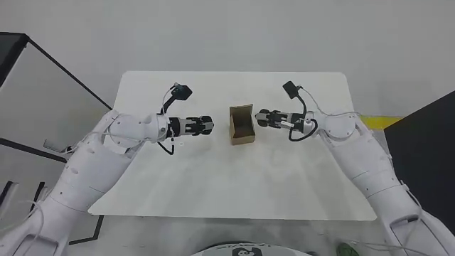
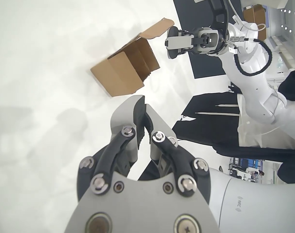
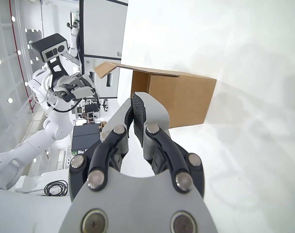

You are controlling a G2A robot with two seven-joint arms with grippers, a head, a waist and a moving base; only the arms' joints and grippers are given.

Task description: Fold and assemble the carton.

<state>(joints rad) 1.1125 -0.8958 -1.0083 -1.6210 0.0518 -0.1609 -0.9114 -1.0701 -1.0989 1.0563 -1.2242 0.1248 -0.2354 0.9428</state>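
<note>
A brown carton (image 1: pixel 242 124) stands on the white table (image 1: pixel 213 185), its top open and one flap raised. In the left wrist view the carton (image 2: pixel 123 73) shows its open inside and the lifted flap (image 2: pixel 159 29). My left gripper (image 1: pixel 208 124) is a short way off the carton's left side, shut and holding nothing (image 2: pixel 141 100). My right gripper (image 1: pixel 257 117) is close against the carton's right side, also shut and holding nothing (image 3: pixel 135 95); from the left wrist it appears right beside the flap (image 2: pixel 171 43). The carton's plain side wall (image 3: pixel 181 98) lies just past the right fingertips.
A black frame (image 1: pixel 43 64) stands off the table's left side and a dark panel (image 1: pixel 426 135) off its right. The table surface in front of and behind the carton is bare white.
</note>
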